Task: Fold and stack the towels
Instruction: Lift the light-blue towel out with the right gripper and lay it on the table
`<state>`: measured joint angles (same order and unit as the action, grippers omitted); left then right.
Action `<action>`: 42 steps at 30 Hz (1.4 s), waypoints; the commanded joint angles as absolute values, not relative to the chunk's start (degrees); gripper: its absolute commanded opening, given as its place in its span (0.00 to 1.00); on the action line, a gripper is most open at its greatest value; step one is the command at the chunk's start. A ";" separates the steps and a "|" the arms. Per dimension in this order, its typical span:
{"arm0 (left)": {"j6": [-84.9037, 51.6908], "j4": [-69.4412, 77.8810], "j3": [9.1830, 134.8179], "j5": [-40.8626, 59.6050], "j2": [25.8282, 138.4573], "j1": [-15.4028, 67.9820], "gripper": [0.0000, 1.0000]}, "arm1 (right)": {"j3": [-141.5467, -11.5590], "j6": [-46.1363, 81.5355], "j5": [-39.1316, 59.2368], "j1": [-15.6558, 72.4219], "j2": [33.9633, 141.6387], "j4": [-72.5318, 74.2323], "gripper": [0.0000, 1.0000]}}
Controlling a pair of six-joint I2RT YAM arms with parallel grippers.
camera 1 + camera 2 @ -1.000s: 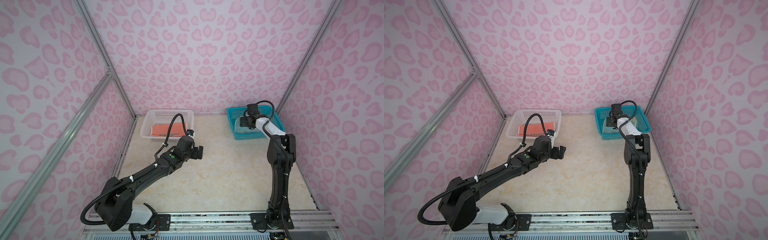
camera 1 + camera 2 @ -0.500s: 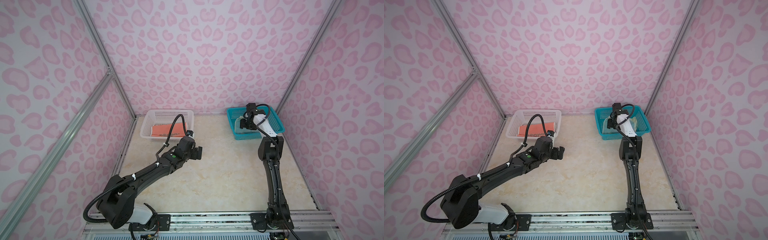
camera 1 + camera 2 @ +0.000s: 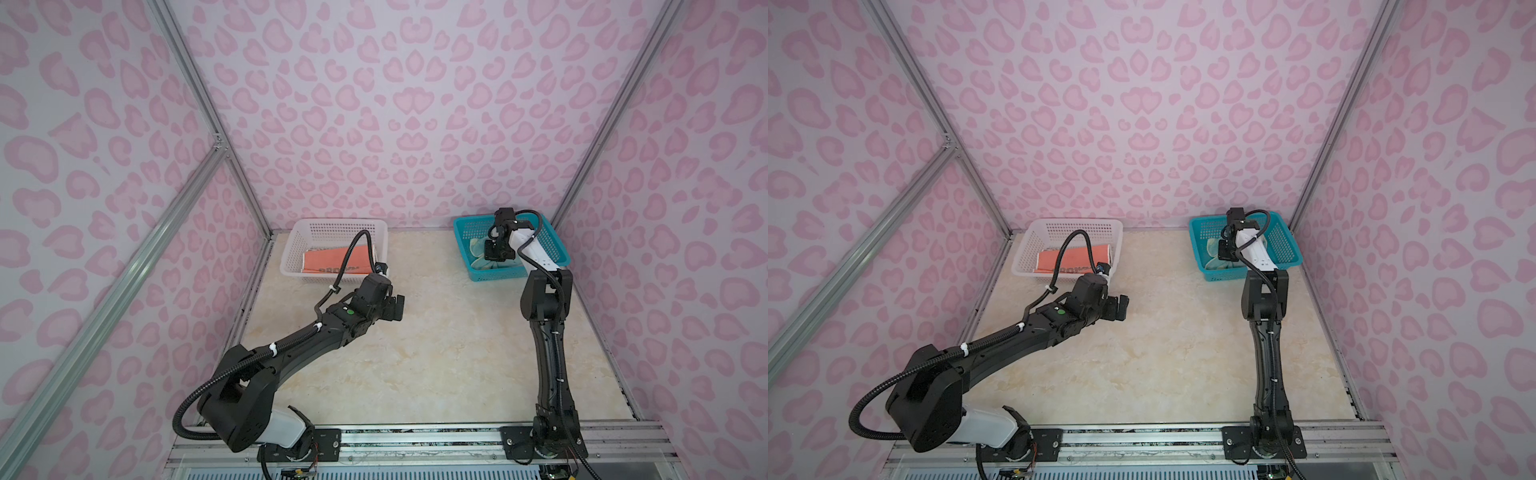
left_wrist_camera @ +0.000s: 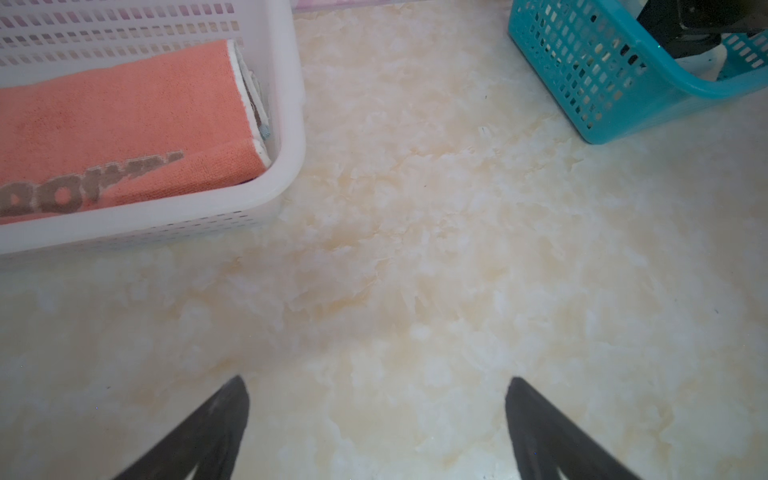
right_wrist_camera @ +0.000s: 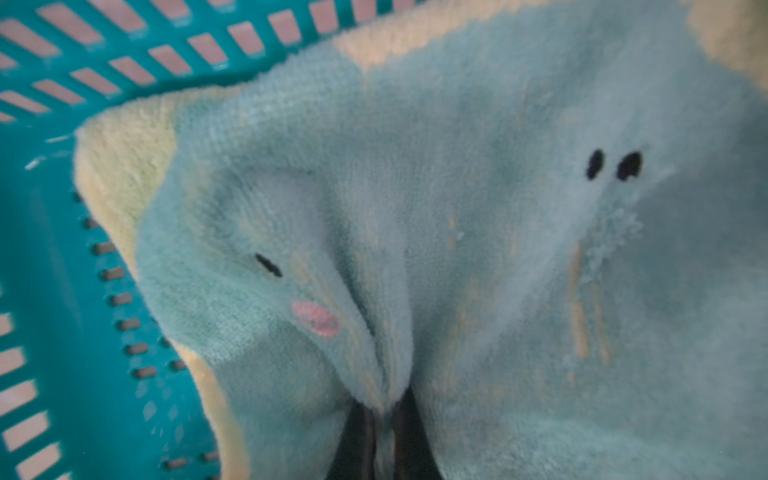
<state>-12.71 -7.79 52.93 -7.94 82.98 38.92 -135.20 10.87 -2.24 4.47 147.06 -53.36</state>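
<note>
While the left gripper (image 4: 376, 379) hung spread wide over the table (image 4: 415, 249), the right gripper (image 5: 384, 415) pinched a fold of the teal towel (image 5: 457, 208) in the teal basket (image 5: 50, 232), an orange towel (image 4: 124, 116) folded in the white basket (image 4: 286, 174).

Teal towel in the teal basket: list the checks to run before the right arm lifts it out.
1. Right jaws shut on a fold of the teal towel: ok.
2. Only one towel pinched: cannot tell, what lies beneath is hidden.
3. Towel free of the teal basket wall: cannot tell, its edge lies right by it.
4. Left jaws open, holding nothing, over bare table: ok.
5. Orange towel folded in the white basket: ok.
</note>
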 commanded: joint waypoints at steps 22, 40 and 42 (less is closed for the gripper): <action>-12.84 -4.35 49.80 -11.28 79.16 38.94 0.98 | -101.69 1.69 0.58 15.06 101.91 -32.50 0.00; -13.95 -10.48 44.47 -16.63 66.22 38.85 0.98 | -68.64 9.94 -0.28 36.53 88.85 -20.00 0.00; -14.75 -11.28 43.38 -16.97 64.29 38.89 0.98 | -66.88 11.92 0.65 38.52 91.85 -17.96 0.00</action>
